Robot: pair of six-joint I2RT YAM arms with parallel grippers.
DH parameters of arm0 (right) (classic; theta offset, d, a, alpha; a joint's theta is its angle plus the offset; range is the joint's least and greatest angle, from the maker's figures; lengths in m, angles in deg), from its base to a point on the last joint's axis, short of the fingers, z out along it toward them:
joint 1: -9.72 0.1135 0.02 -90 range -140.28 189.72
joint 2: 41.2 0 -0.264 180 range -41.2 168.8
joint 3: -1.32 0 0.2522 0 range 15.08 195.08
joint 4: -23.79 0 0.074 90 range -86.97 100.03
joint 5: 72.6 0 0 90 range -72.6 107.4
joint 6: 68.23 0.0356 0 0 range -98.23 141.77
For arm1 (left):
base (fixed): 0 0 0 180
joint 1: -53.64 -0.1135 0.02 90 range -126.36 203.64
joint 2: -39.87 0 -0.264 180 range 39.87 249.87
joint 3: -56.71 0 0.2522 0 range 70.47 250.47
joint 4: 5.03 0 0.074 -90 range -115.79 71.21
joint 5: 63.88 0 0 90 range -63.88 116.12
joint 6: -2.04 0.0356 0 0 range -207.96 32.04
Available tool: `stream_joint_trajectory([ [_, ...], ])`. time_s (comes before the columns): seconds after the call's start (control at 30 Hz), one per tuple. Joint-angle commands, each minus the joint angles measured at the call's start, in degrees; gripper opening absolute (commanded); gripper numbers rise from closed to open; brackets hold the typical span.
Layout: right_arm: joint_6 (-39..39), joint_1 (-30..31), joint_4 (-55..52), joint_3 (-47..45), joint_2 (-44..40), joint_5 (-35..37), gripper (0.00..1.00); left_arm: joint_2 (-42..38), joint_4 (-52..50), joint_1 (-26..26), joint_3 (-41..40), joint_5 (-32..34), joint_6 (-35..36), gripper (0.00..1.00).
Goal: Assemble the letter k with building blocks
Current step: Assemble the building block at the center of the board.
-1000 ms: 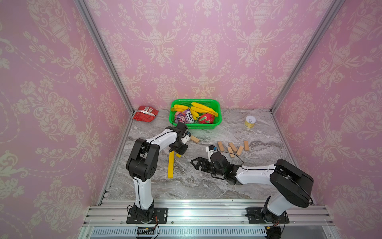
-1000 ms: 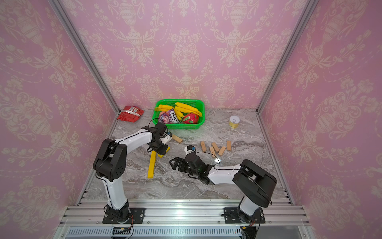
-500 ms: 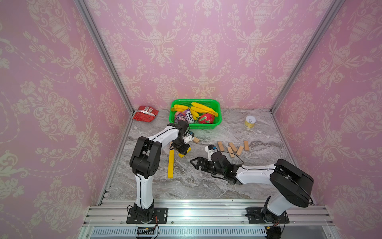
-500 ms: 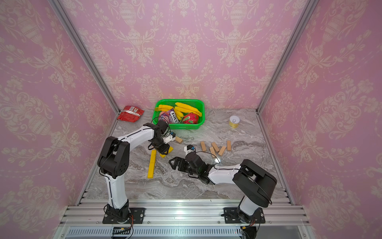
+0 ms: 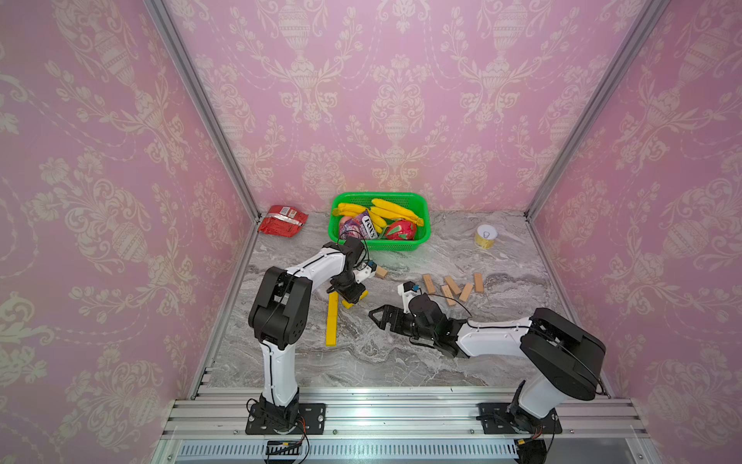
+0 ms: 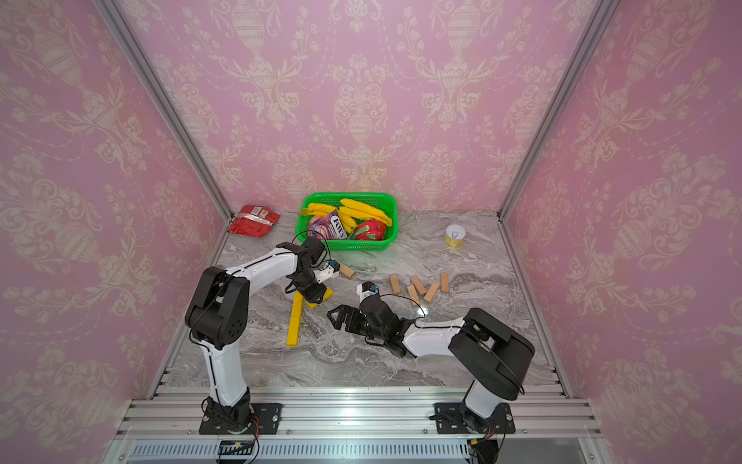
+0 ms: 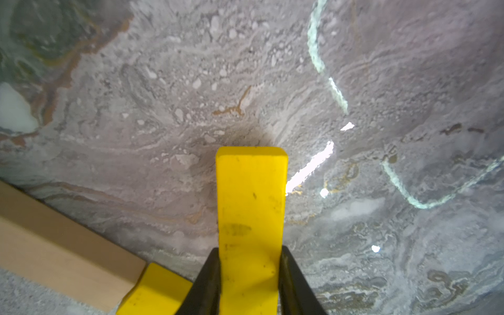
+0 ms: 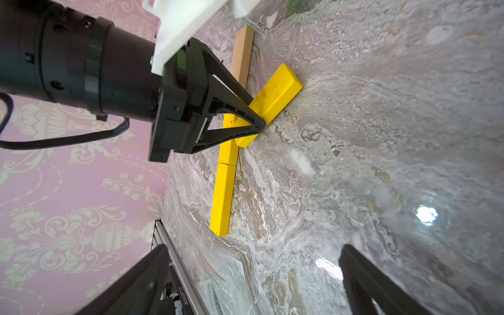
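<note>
Only "FOX'S" reads clearly, on a packet (image 5: 367, 229) in the green basket (image 5: 401, 245) just beyond the left jaws and well apart from the right jaws; a sticker (image 8: 182, 296) past the right jaws bears a code too small to read.

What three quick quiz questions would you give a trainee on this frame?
1. True or false: the right gripper is shut.
2. What colour is the block in the left gripper? A yellow, B plain wood, C red.
3. Fill in: the bananas lie in a ___ basket.
Key: 1 false; 2 A; 3 green.
</note>
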Motion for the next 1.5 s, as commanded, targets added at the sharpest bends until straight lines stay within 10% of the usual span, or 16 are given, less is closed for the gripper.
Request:
stream_joint_trajectory([
  [0.0,0.46,-0.40,0.22,0.06,-0.52,-0.18,1.00,-1.83,0.45,0.10,-1.01,1.11,1.87,0.18],
  [1.47,-0.03,-0.54,-1.40,0.63,-0.62,-0.43,1.00,-0.64,0.81,-0.78,-0.97,3.49,1.97,0.18],
])
